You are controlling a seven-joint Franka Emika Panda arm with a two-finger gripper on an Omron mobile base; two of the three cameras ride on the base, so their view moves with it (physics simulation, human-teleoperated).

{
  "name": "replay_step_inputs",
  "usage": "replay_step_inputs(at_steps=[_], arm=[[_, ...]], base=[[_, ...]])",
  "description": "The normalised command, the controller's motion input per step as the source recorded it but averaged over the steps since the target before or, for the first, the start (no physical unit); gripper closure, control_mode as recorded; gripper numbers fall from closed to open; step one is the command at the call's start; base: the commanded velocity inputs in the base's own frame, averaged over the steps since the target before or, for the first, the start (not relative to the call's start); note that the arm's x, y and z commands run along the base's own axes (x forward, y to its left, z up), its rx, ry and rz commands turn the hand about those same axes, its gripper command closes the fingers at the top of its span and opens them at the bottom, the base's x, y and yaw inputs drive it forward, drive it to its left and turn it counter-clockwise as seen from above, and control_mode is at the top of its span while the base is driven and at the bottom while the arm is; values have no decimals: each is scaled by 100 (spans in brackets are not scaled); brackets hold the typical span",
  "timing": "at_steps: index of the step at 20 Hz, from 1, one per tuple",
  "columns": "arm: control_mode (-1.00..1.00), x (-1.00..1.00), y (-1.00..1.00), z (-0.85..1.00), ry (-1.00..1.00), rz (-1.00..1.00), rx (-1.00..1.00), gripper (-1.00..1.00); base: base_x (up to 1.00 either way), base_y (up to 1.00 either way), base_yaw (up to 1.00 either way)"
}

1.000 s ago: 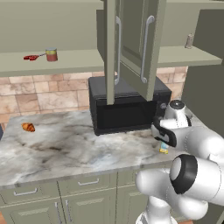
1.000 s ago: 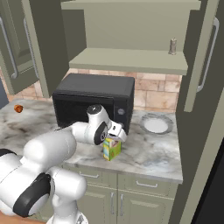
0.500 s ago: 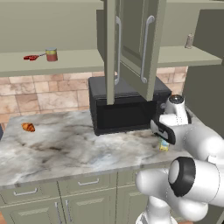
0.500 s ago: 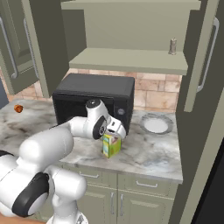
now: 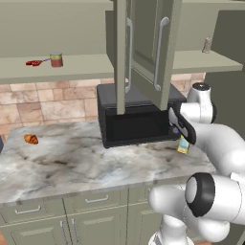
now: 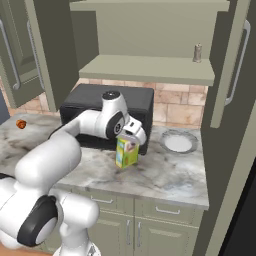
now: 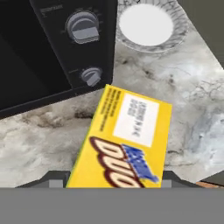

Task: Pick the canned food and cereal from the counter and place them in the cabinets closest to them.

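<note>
**Gripper at the top of the upright cereal box, in front of the microwave**

The two-finger gripper (image 6: 133, 134) sits at the top end of the tall slim yellow cereal box (image 6: 126, 152). In the hand view the box (image 7: 127, 142) fills the space between the fingertips, but the pads are hidden at the bottom edge.

The box hangs upright above the grey-white marbled stone counter (image 6: 165, 172), long axis vertical, directly below the gripper. Seen from the hand, its broad face carries a white printed panel at the far end and brown lettering with a blue figure at the near end. In the left base view only a yellow corner (image 5: 183, 145) shows past the arm.

Just behind the gripper stands the black microwave (image 6: 97, 100), its two grey knobs (image 7: 82, 27) near the box. Beyond the box lies a round white plate (image 6: 177, 142).

Well apart to the left, the small red-labelled can (image 5: 56, 59) stands on an open pale green cabinet shelf (image 5: 86, 64).
</note>
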Motion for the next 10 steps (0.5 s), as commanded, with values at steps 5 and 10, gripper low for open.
replay_step_inputs(at_steps=[5,10], arm=[[-100,-20,-17,73,1,1,5,100],[-100,-39,-18,71,-2,3,4,100]], base=[[0,0,0],[0,0,0]])
